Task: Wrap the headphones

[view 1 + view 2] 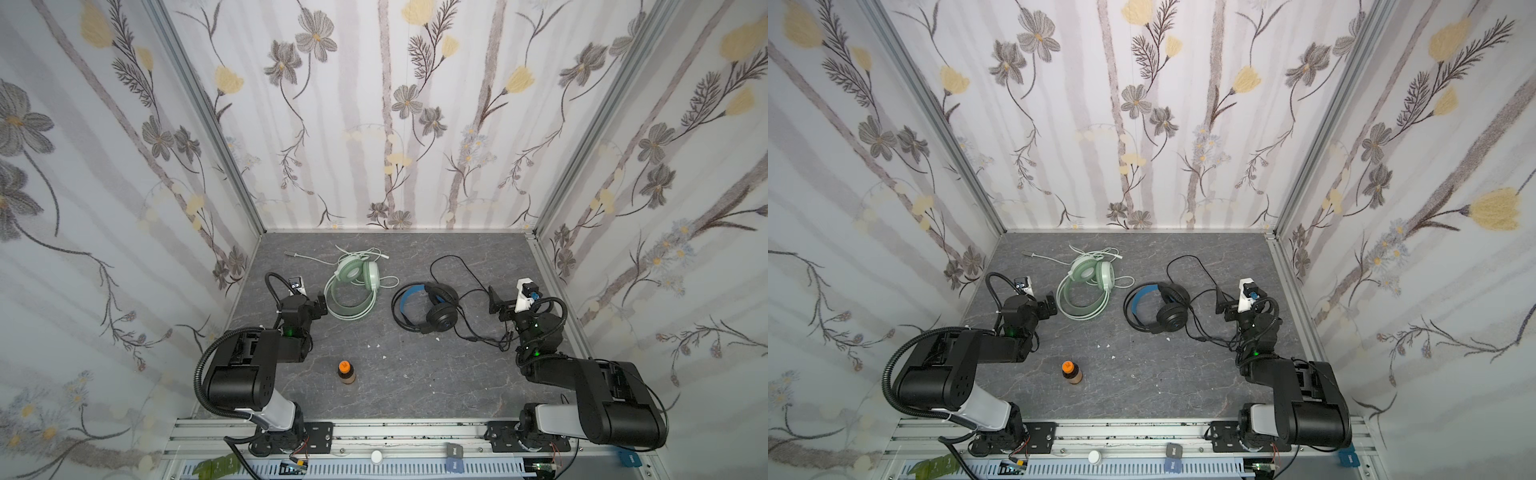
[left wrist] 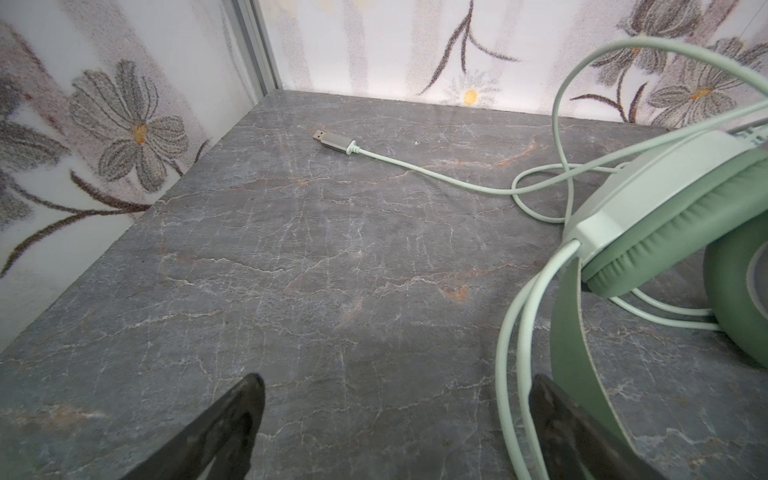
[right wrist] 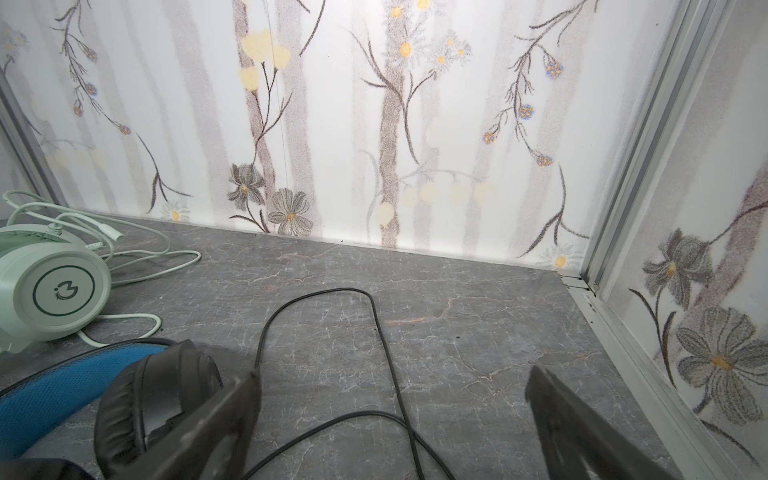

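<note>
The left headset (image 1: 351,286) is lying beside the right headset (image 1: 428,307) on the surface (image 1: 415,374), a bottle (image 1: 346,372) standing before them.

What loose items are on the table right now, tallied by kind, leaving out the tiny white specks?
Headsets: 2, the mint-green headset and the black headset
Bottles: 1, the orange-capped bottle
Total: 3

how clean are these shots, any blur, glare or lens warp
In both top views: wide-angle warp splays the wall posts outward, light even, shadows soft. Left wrist view: USB plug sharp, left tool blurred at the frame edge. Right wrist view: back wall bright and pale, right tool blurred, black cable crisp.
</note>
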You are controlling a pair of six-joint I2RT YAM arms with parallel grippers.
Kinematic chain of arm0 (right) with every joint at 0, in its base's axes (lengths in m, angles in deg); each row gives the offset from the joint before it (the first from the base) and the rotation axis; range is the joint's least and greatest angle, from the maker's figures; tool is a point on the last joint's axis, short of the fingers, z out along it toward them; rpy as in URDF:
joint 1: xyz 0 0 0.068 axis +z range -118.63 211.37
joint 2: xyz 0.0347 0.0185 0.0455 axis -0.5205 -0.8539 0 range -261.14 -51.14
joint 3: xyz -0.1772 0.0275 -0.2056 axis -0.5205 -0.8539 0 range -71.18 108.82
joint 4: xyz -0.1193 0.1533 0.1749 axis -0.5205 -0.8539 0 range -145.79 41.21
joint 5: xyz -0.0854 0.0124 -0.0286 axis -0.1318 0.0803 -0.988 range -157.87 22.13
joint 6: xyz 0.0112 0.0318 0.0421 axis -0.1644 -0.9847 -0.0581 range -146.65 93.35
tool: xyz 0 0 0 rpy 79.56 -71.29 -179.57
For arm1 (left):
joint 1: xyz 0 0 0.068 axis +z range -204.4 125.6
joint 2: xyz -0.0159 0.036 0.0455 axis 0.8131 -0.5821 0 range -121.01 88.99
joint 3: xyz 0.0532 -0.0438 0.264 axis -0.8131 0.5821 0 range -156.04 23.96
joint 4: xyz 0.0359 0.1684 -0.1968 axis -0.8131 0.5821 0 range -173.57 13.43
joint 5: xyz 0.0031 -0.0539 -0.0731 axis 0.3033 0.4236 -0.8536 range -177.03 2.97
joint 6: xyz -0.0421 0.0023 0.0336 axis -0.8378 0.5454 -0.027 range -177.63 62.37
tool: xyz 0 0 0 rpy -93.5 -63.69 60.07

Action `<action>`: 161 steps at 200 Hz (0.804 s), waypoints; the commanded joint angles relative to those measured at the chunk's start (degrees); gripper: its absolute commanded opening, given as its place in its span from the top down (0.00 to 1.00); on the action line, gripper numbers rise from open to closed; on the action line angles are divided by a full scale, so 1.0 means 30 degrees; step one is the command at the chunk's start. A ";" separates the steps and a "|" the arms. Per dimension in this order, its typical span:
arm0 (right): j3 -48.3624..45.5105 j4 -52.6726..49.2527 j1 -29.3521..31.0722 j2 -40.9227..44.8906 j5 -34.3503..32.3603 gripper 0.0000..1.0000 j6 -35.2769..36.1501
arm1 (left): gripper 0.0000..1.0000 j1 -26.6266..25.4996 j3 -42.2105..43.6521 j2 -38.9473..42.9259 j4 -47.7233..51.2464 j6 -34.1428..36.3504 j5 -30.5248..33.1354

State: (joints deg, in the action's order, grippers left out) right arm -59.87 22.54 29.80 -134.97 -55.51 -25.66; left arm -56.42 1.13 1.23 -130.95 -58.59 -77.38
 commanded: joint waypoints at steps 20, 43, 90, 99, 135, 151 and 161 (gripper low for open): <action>0.1071 -0.4280 0.1144 0.3714 -0.2333 0.00 0.0762 | 0.00 0.0029 -0.2483 0.3560 0.7072 -0.0900 0.0200; 0.2162 -0.8136 0.2661 0.6217 -0.5589 0.00 0.0171 | 0.00 -0.0043 -0.3923 0.6146 1.1732 -0.4444 -0.0872; 0.8311 -2.0604 0.3581 0.6021 -0.7917 0.00 -0.5697 | 0.00 -0.3690 -1.0355 0.5413 2.2301 -0.9153 -0.4783; 0.8733 -2.1271 0.3845 0.5701 -0.7521 0.00 -0.6116 | 0.00 -0.4773 -1.0949 0.5057 2.2447 -0.9566 -0.5571; 1.1562 -2.4724 0.5372 0.3239 -0.7275 0.00 -0.7467 | 0.00 -0.9599 -1.4637 0.2442 2.5051 -1.1889 -0.3324; 1.2486 -2.5720 0.5903 0.2234 -0.7124 0.00 -0.7680 | 0.00 -1.0795 -1.6229 0.0778 2.5996 -1.3006 -0.3546; 1.2761 -2.6001 0.6201 0.1891 -0.7130 0.00 -0.7757 | 0.00 -1.1302 -1.7421 -0.0480 2.7002 -1.3528 -0.3699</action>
State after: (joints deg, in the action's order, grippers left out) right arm -24.01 -48.30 46.79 -126.93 -76.80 -45.83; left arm -87.15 -45.16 5.58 -60.00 -91.68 -89.44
